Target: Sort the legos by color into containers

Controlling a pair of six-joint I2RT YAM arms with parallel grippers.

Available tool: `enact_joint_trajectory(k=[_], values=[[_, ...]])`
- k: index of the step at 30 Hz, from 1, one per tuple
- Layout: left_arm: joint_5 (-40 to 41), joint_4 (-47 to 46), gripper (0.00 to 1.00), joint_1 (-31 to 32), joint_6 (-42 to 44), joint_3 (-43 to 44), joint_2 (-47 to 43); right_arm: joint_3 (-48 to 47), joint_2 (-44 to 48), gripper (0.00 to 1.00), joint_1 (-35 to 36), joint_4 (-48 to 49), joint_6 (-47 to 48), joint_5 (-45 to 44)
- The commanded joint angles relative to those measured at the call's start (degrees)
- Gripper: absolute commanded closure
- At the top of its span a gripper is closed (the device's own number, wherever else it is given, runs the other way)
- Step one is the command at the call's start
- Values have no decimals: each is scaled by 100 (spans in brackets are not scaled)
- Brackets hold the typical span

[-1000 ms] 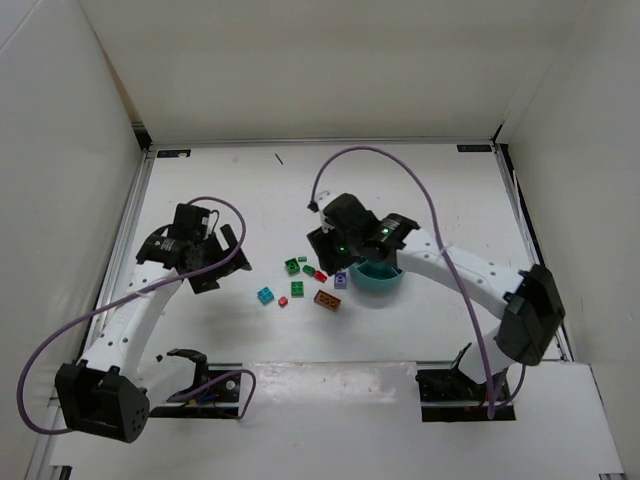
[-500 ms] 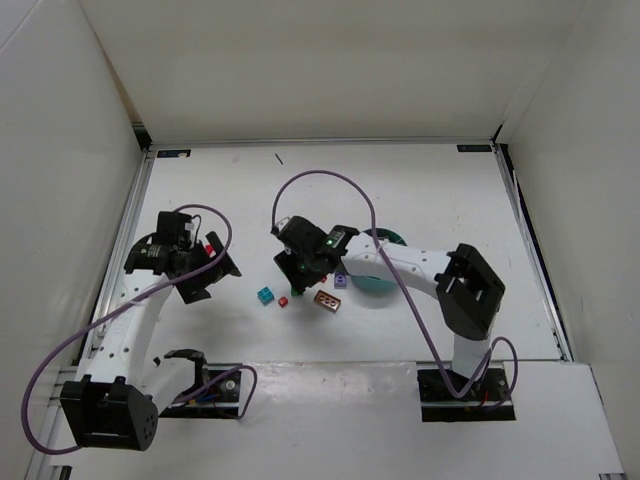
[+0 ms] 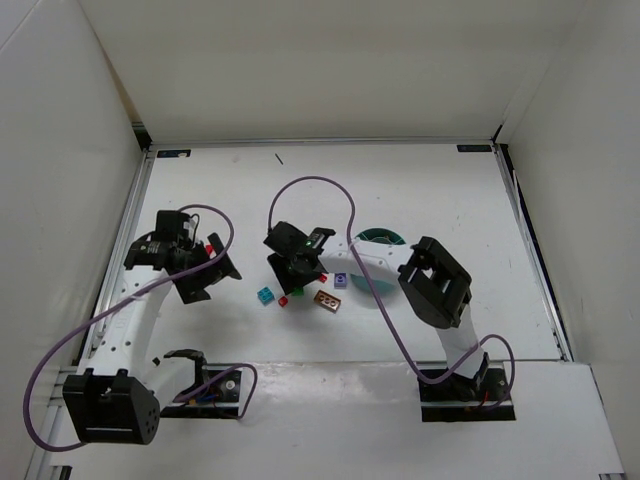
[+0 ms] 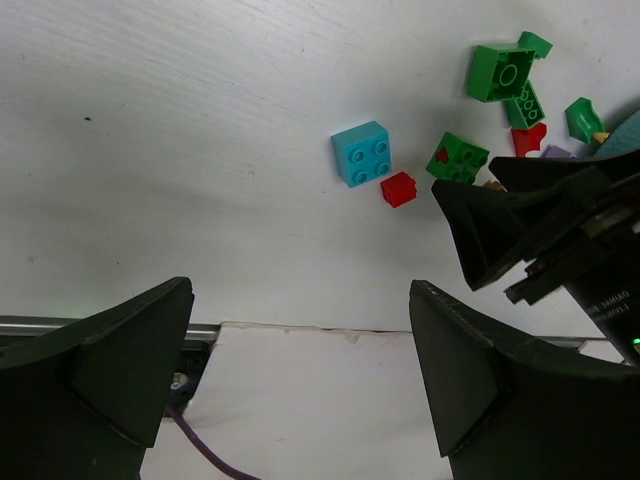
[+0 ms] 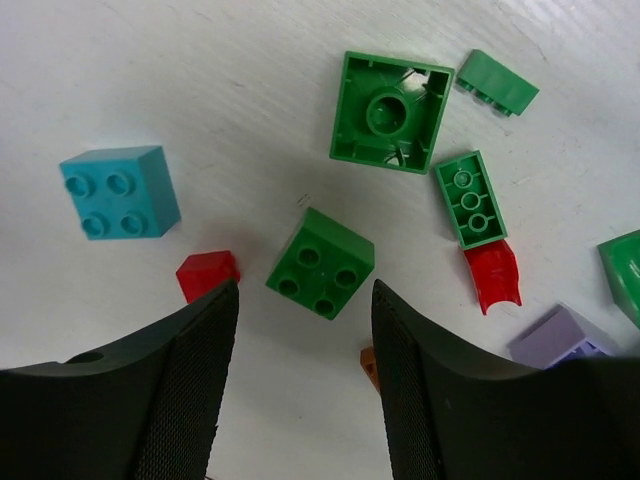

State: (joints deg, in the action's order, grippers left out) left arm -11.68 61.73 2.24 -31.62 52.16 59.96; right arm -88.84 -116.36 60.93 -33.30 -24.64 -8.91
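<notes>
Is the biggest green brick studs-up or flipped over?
Flipped over: the big green brick shows its hollow underside with a central tube, while the smaller green brick nearby shows four studs.

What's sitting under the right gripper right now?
Between the fingers of the open right gripper lies a green brick. A small red brick peeks out beside one finger; a brown piece is mostly covered by the other. Anything further beneath is hidden.
</notes>
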Motion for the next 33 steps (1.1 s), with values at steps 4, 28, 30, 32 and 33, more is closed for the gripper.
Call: enact_joint_trajectory(k=[4, 28, 30, 32, 33], values=[[-141, 102, 0, -101, 279, 242, 50, -37, -150, 43, -125, -1, -541, -278], [-369, -100, 0, -400, 296, 330, 155, 253, 954, 75, -291, -1, -76, 91], [-535, -257, 0, -409, 340, 391, 287, 279, 1351, 75, -527, -10, 38, 196], [-624, -328, 0, -383, 384, 479, 375, 358, 1852, 75, -652, -1, 117, 231], [-651, -494, 0, -408, 376, 523, 497, 463, 1966, 75, -835, 16, 318, 231]])
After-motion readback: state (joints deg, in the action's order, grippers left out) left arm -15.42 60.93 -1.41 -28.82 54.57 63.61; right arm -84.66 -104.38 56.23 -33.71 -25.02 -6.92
